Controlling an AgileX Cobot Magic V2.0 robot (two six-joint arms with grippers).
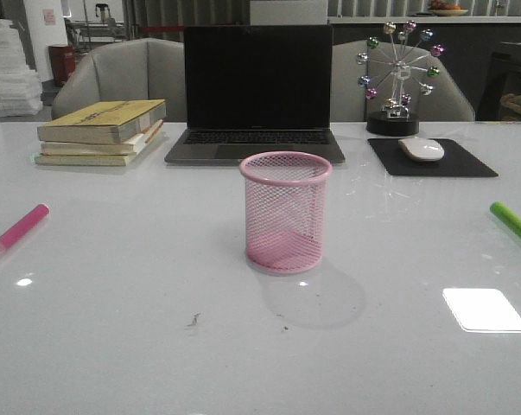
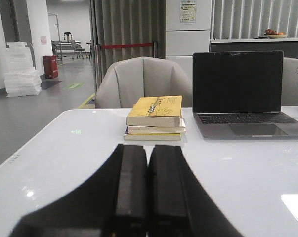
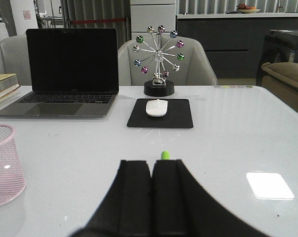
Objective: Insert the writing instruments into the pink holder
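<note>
Left gripper (image 2: 148, 197): the jaws are pressed together, the two black fingers (image 2: 131, 187) meeting along a thin seam with nothing between them. Directly beyond the fingertips lies bare white table (image 2: 64, 148). Further ahead of the jaws sits a stack of books (image 2: 155, 118) with a yellow cover on top, and ahead and to one side of it an open laptop (image 2: 242, 94) with a dark screen. The magenta marker (image 1: 18, 232) does not appear in the left wrist view; the front view shows it lying flat near the table's left edge, well apart from the holder.

Right gripper (image 3: 151, 197): the jaws are likewise pressed together and hold nothing. Just beyond the fingertips, the tip of the green marker (image 3: 164, 155) shows above the fingers, lying on the table; the rest of it is hidden behind them. Further ahead lie a black mouse pad (image 3: 161, 116) with a white mouse (image 3: 157, 107) on it, and behind that a ferris-wheel ornament (image 3: 158, 59) with coloured balls.

The pink holder (image 1: 285, 212) stands upright and empty at the table's centre, off to the side of the right jaws and between the two markers. In the front view the green marker (image 1: 512, 221) lies near the right edge.
</note>
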